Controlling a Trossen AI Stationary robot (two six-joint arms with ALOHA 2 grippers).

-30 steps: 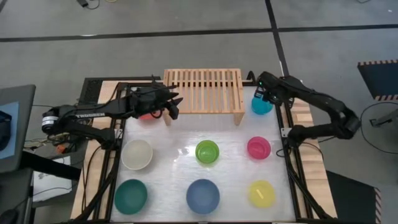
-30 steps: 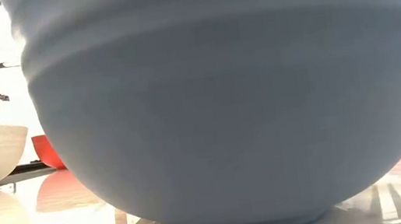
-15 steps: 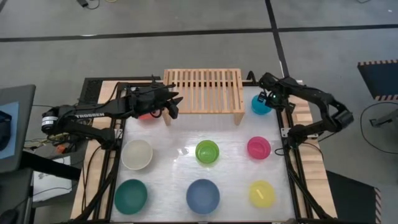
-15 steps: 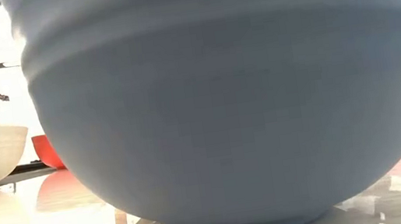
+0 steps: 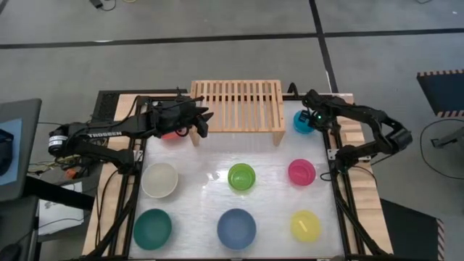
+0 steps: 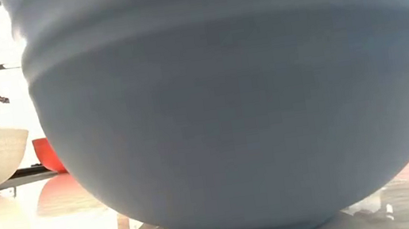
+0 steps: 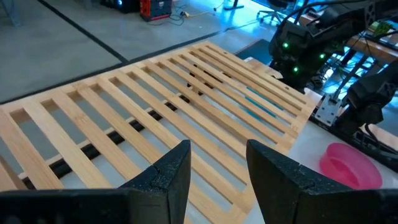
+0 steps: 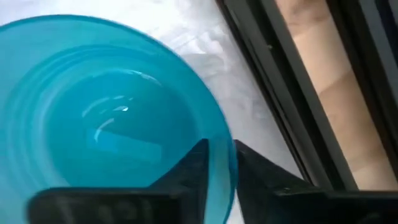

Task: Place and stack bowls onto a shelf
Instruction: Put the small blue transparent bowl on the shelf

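Where right claw point(image 8: 217, 163) straddles cyan bowl point(image 8: 93, 106) rim

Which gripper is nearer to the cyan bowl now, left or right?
Right. The right gripper straddles the cyan bowl's rim beside the shelf. The left gripper is across the shelf, over the red bowl.

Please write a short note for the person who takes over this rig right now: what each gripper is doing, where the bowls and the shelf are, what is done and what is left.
Right gripper: closing on the rim of the cyan bowl, one finger inside, one outside; bowl beside the shelf's right leg.
Left gripper: open, empty, over the left end of the shelf.
Red bowl: on the table left of the shelf, under the left arm.
Middle row: cream bowl, lime green bowl, magenta bowl.
Near row: dark green bowl, blue bowl, yellow bowl.
Done: nothing on the shelf.
Left: place and stack all eight.
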